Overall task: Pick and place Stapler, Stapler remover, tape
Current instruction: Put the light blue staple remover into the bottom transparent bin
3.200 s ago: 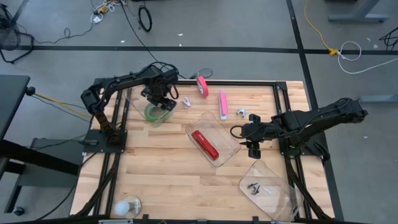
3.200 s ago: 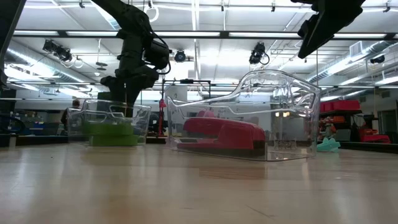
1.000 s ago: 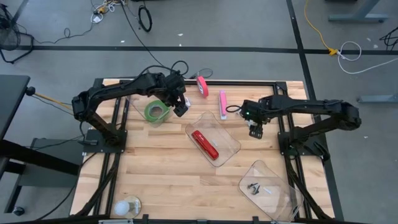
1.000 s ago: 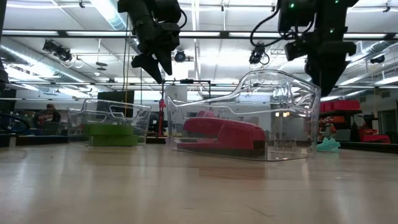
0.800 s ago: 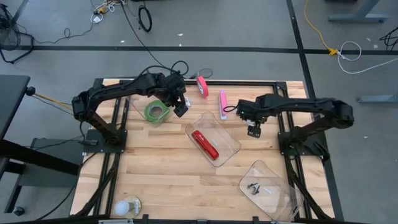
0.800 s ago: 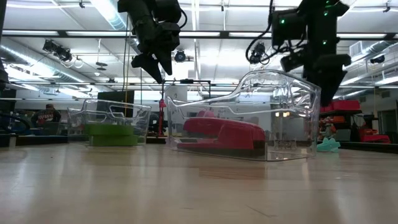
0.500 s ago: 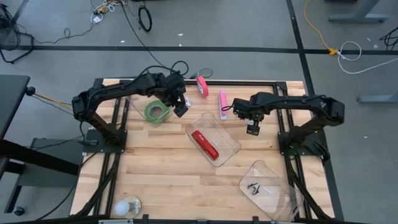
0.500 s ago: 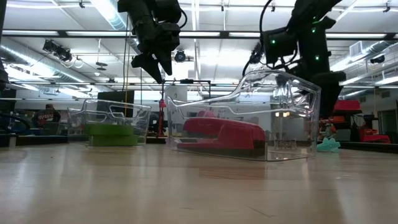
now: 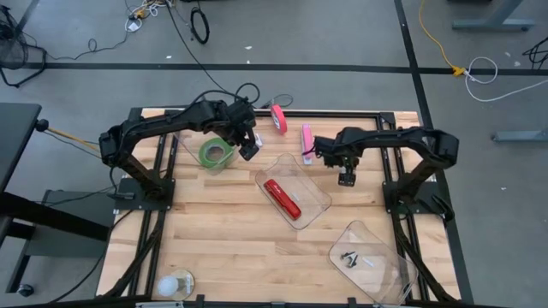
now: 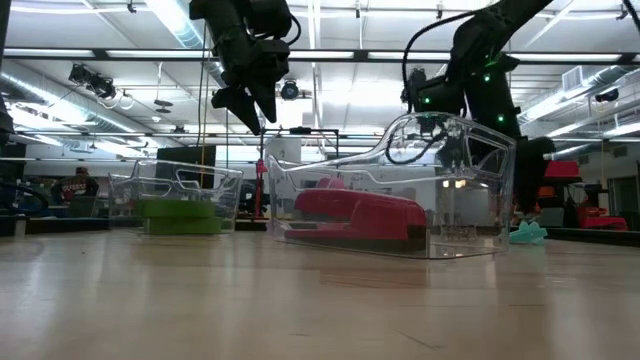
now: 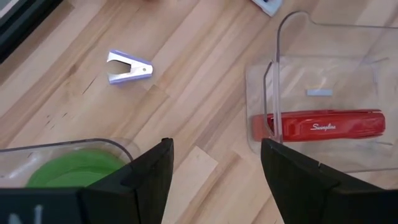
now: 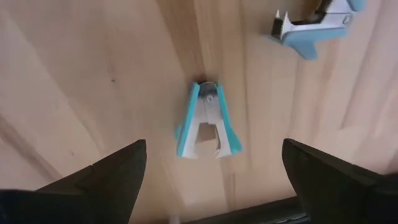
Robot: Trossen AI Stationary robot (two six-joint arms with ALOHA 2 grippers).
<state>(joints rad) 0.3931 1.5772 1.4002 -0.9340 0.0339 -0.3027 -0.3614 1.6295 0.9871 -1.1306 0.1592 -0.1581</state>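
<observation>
Light wood-plank bench [image 9: 223, 231] on grey floor, ceiling lights behind. Red stapler [image 11: 318, 124] reads "Swingline". Left gripper [image 11: 214, 171] and right gripper [image 12: 214, 168]: fingers open, empty.

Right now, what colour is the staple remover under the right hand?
Light blue staple remover, clearest in the right wrist view.

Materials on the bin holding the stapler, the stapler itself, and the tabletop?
Bin: clear rigid plastic, apparently; the stapler shows through its walls and the rims catch glare.
Stapler: glossy red shell with a printed white logo; painted metal or plastic, hard to tell.
Tabletop: light wood planks, visible grain and seams, smooth sheen.
</observation>
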